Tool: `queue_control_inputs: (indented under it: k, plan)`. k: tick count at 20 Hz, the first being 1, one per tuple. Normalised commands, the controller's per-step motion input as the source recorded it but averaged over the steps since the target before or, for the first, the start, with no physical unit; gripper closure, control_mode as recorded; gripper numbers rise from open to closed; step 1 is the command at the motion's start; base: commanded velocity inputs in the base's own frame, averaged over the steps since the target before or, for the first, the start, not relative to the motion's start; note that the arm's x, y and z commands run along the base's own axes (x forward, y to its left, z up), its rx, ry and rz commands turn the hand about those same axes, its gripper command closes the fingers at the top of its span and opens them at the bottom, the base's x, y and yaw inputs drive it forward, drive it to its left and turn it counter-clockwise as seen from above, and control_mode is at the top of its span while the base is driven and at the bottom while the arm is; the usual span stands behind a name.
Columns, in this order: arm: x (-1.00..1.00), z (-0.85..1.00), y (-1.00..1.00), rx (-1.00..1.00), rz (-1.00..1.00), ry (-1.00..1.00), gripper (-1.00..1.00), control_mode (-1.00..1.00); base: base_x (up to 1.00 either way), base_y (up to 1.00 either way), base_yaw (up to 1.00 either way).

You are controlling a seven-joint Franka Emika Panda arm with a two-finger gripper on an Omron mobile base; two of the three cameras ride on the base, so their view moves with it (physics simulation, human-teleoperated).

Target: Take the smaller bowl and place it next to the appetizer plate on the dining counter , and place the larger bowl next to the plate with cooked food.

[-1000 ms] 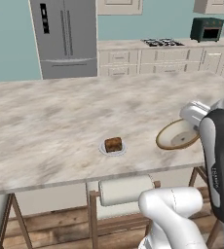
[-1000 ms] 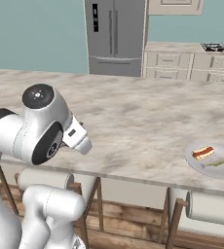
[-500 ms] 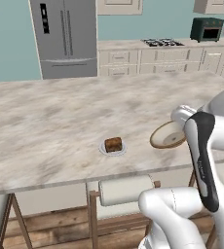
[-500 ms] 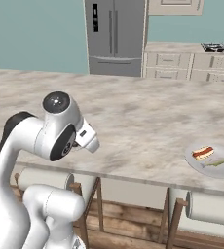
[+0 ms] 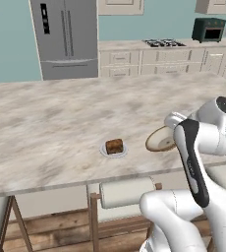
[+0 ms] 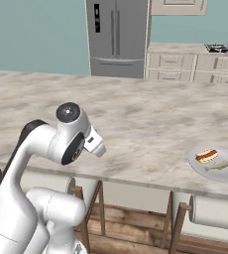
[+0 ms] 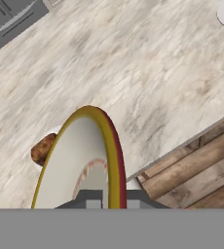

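One smaller bowl [image 5: 160, 140] is clenched by its rim in the gripper [image 7: 106, 200], tilted on edge in the air just right of the appetizer plate [image 5: 114, 147], above the dining counter [image 5: 46, 123]. Released while tilted, it could roll or tip. The arm reaches forward, wrist bent toward that plate.

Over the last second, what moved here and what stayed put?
The gripper, shut on the smaller bowl, carried it left and lower over the dining counter, toward the appetizer plate; the bowl remains held and tilted. The arm swung along with it. The appetizer plate and the plate with cooked food have not shifted, and the base has not driven.
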Motion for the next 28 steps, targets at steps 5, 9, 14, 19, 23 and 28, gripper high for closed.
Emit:
queue_control_inputs:
  k: [5,9,14,19,23,28]
  plan:
    - [0.47,-0.41,-0.01,0.00,0.00,0.00,1.00,-1.00,0.00,0.00,0.00]
    - [0.47,-0.39,-0.06,0.00,0.00,0.00,1.00,-1.00,0.00,0.00,0.00]
    - [0.46,-0.36,-0.07,0.00,0.00,0.00,1.00,-1.00,0.00,0.00,0.00]
    - [0.44,-0.35,-0.05,0.00,0.00,0.00,1.00,-1.00,0.00,0.00,0.00]
    - [0.46,-0.36,-0.01,0.00,0.00,0.00,1.00,-1.00,0.00,0.00,0.00]
    - [0.45,-0.34,-0.01,0.00,0.00,0.00,1.00,-1.00,0.00,0.00,0.00]
